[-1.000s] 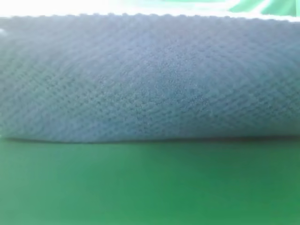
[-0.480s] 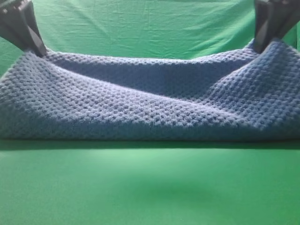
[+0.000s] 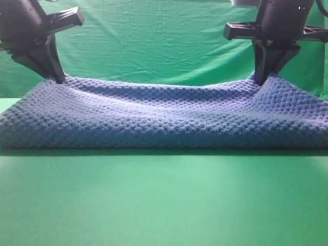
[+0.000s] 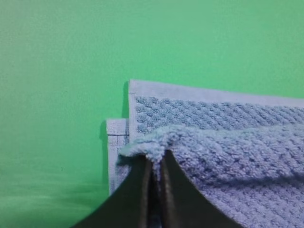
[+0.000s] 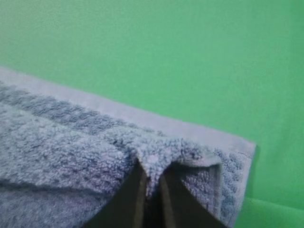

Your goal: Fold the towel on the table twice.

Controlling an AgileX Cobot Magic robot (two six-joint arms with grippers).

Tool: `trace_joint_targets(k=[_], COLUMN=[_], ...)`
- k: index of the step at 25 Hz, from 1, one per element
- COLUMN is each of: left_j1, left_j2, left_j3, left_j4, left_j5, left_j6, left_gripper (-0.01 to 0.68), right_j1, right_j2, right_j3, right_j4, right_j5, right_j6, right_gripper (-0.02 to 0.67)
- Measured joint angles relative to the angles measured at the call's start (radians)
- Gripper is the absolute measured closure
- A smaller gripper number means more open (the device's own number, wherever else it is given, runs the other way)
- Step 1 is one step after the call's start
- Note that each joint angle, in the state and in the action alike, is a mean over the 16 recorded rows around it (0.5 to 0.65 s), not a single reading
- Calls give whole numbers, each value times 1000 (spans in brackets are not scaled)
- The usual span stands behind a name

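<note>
Exterior high view: the towel (image 3: 164, 115) lies across the table (image 3: 164, 205), filling the width from 9 to 3 o'clock, its near folded edge resting on the green surface. The left gripper (image 3: 57, 78) comes down from 11 o'clock and pinches the towel's far left corner; the right gripper (image 3: 260, 79) comes down from 1 o'clock and pinches the far right corner. Both corners are lifted a little, and the far edge sags gently between them. A wrinkled backdrop (image 3: 154, 46) hangs behind.

Left wrist view: the left gripper (image 4: 156, 156) sits at 6 o'clock, its two dark fingers (image 4: 135, 194) pressed together on a bunched corner of the towel (image 4: 228, 147) (only a sliver of gap shows). Beneath the held layer two flat hemmed corners lie on the table (image 4: 61, 71), slightly offset from each other.

Right wrist view: the right gripper (image 5: 151, 176) at 6 o'clock is likewise clamped on a puckered corner of the towel (image 5: 57, 147). A lower layer's hem runs from 9 toward 4 o'clock on the table (image 5: 190, 57).
</note>
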Motion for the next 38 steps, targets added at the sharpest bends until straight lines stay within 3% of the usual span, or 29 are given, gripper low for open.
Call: trace_joint_targets(k=[6, 16, 20, 23, 33, 38], left_j1=[0, 0, 1, 1, 2, 2], left_j2=[40, -40, -144, -245, -617, -797], left_j3=[-20, -23, -23, -23, -17, 19], left_j4=[10, 22, 23, 24, 42, 78], left_j5=[-19, 55, 115, 165, 365, 457], left_j6=[18, 48, 50, 51, 53, 54], left_gripper=[623, 259, 186, 228, 561, 615], right_j1=[-4, -5, -5, -5, -5, -5], right_j2=[46, -16, -93, -170, -475, -655], right_j3=[-17, -47, -74, -93, -113, -50], right_j4=[-33, -47, -48, -46, -19, 2], right_j5=[-26, 31, 107, 175, 377, 403], right_j6=[32, 41, 41, 41, 29, 9], right_gripper=[599, 241, 181, 225, 584, 646])
